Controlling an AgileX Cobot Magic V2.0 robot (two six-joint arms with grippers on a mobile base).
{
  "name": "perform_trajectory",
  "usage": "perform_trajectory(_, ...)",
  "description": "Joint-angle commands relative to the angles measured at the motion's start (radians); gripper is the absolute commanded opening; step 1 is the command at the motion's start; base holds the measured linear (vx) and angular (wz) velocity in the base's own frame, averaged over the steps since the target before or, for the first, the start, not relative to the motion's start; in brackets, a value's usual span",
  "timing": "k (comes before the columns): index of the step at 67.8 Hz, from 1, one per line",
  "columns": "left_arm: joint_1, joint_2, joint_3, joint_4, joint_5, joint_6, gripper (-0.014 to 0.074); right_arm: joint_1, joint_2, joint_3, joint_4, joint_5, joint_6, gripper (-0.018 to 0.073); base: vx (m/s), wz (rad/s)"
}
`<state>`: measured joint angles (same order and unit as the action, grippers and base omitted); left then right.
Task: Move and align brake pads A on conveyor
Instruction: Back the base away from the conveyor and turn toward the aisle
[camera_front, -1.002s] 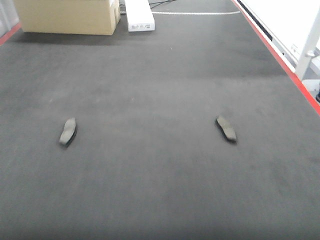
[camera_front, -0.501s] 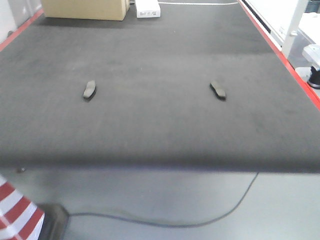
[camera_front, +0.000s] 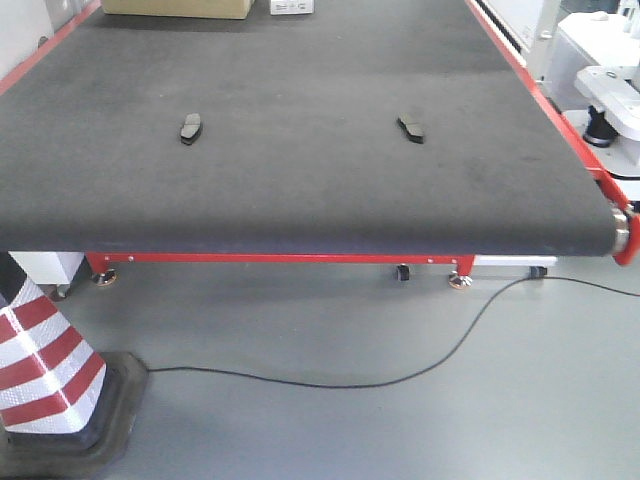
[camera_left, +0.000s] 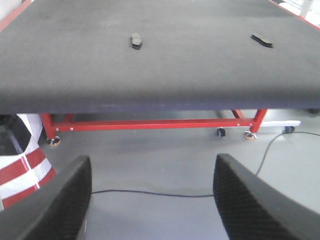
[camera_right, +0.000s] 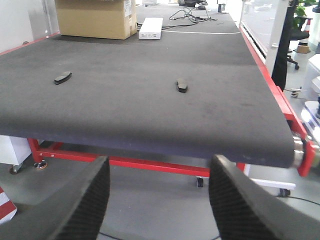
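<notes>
Two dark-grey brake pads lie on the charcoal conveyor belt (camera_front: 300, 190): one brake pad (camera_front: 190, 127) at the left, another brake pad (camera_front: 411, 129) at the right, well apart. The left wrist view shows the same left pad (camera_left: 135, 41) and right pad (camera_left: 262, 40) on the conveyor (camera_left: 150, 75). In the right wrist view the left pad (camera_right: 63, 77) and right pad (camera_right: 181, 85) rest on the conveyor (camera_right: 140, 110). My left gripper (camera_left: 152, 200) is open over the floor, short of the belt's near end. My right gripper (camera_right: 157, 200) is open too, empty, also short of the belt.
A red-and-white striped cone (camera_front: 45, 370) stands on the floor at the near left. A black cable (camera_front: 400, 375) runs across the grey floor. A cardboard box (camera_right: 95, 17) and a white device (camera_right: 151, 27) sit at the belt's far end. White equipment (camera_front: 610, 80) stands at the right.
The front view has pulled back from the belt: the pads now look smaller and farther, and the conveyor's near end, red frame, floor, cable and cone have come into view.
</notes>
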<state>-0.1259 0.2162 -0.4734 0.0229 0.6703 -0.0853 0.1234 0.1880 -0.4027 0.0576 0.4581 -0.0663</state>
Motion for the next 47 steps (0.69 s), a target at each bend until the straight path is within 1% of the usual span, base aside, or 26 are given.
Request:
perform_trajectory(1, -0.003, 0.008, -0.024, 0.000, -0.067, -0.005, 0.0502, -0.004, 0.011, -0.025, -0.004, -0.072, -0.011, 0.0415, -0.25, -0.08)
perform_trajectory(12, -0.003, 0.008, -0.024, 0.000, -0.067, -0.005, 0.0502, -0.004, 0.011, -0.025, -0.004, -0.072, -0.011, 0.0415, -0.21, -0.19)
perform_trajectory(21, -0.003, 0.008, -0.024, 0.000, -0.067, -0.005, 0.0502, -0.004, 0.011, -0.025, -0.004, -0.072, -0.011, 0.0415, -0.17, -0.49)
perform_trajectory(31, -0.003, 0.008, -0.024, 0.000, -0.067, -0.005, 0.0502, -0.004, 0.011, -0.025, -0.004, -0.074, -0.011, 0.0415, -0.17, -0.73)
perform_trajectory(47, -0.003, 0.008, -0.024, 0.000, -0.067, -0.005, 0.0502, -0.004, 0.011, -0.025, -0.004, -0.074, -0.011, 0.0415, -0.20, -0.90)
